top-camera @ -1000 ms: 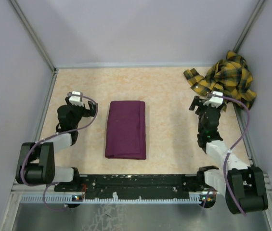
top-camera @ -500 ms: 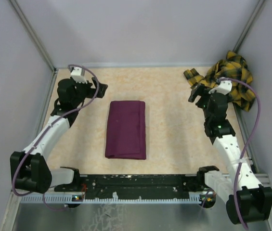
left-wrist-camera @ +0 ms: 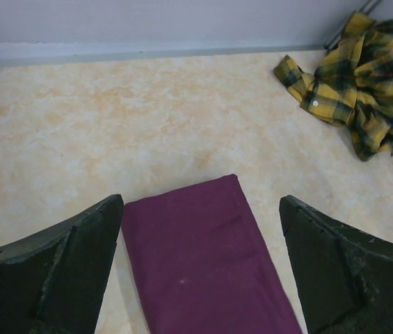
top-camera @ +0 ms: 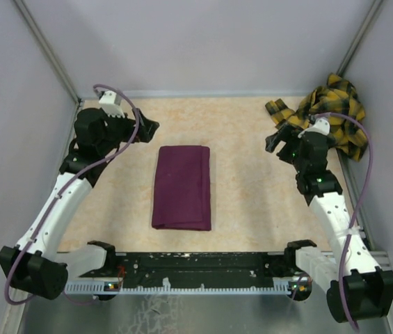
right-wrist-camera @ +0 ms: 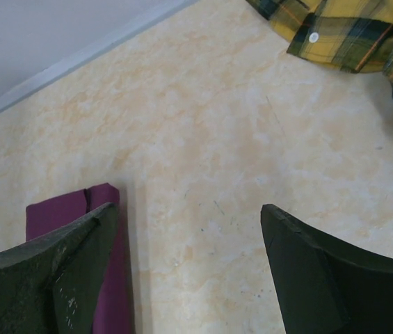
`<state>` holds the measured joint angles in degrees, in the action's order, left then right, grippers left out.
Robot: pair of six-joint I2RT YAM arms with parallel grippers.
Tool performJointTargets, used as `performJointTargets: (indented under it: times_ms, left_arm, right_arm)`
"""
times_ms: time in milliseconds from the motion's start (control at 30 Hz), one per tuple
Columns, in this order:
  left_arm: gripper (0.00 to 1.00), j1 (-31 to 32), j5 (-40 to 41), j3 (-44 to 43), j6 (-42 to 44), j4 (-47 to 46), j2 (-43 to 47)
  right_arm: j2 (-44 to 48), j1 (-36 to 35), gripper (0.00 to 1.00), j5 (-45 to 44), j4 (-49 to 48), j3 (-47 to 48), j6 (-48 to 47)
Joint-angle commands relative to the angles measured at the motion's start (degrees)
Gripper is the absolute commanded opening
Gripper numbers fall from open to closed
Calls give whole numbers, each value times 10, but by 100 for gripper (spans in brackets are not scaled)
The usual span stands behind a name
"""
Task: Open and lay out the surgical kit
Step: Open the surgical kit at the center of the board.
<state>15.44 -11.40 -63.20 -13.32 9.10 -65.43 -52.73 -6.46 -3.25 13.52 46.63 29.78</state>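
Tabletop [top-camera: 252,188]: kit wrap [top-camera: 181,186] unmoved; left tool [top-camera: 152,127], right tool [top-camera: 273,142] advanced, open

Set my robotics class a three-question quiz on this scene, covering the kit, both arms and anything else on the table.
1. True or false: the purple cloth wrap has been unfolded and its instruments lie in view.
2. Multiple choice: the yellow plaid shirt lies (A) on top of the wrap, (B) in the far right corner of the table, (C) between the two arm bases.
3. Short answer: what do the left tool and the right tool hold?

Key
1. False: the wrap lies folded shut and no instruments show.
2. B.
3. Nothing: both are open and clear of the wrap.
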Motion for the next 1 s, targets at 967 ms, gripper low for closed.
performJointTargets:
  times_ms: [967]
  left_arm:
    - [99,415,348,-77,-233,410,-154]
  right_arm:
    - [-48,-3,69,235,63,-31,25]
